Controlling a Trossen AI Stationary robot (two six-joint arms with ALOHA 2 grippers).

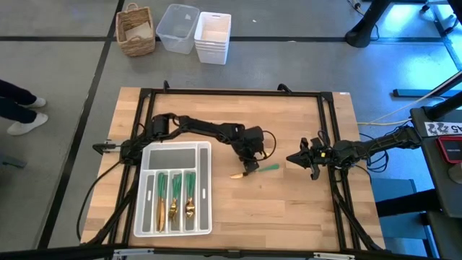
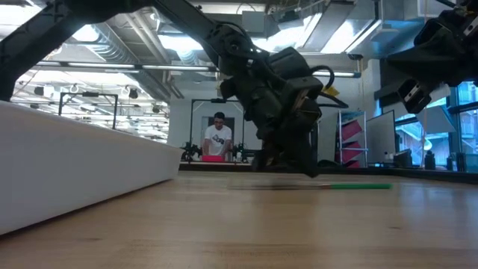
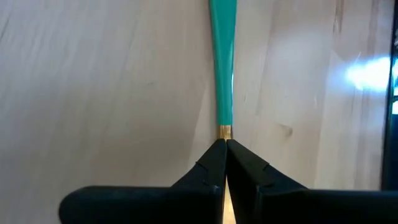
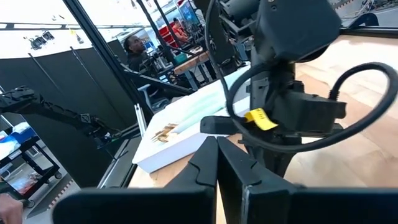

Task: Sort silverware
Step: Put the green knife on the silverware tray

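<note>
Silverware, loose piece [image 1: 256,170]: one utensil with gold head and slim green handle, lying flat on the wooden surface [image 1: 289,209] just right of centre in the high view; the handle points toward 3 o'clock, the gold tip toward 9 o'clock. Type of head cannot be told. In the left wrist view the green handle [image 3: 222,68] runs straight away from the fingertips, its gold collar meeting them.

Silverware, sorted pieces [image 1: 174,196]: several green-handled, gold-headed utensils lying lengthwise in the narrow compartments of the white compartmented tray [image 1: 204,189], at 7 o'clock on the surface.

Left hand [image 1: 250,165]: down at the surface over the loose utensil's gold end, fingers pressed together with nothing between their tips. In the low view it [image 2: 287,166] sits at the surface, the green handle [image 2: 358,186] projecting beside it.

Right hand [image 1: 291,159]: at 3 o'clock, near the handle end of the loose utensil but apart from it, fingers together, nothing in them. Its wrist view looks past them toward the left arm and tray.

Background: a person [image 2: 218,138] in a white top beyond the surface, low view.
</note>
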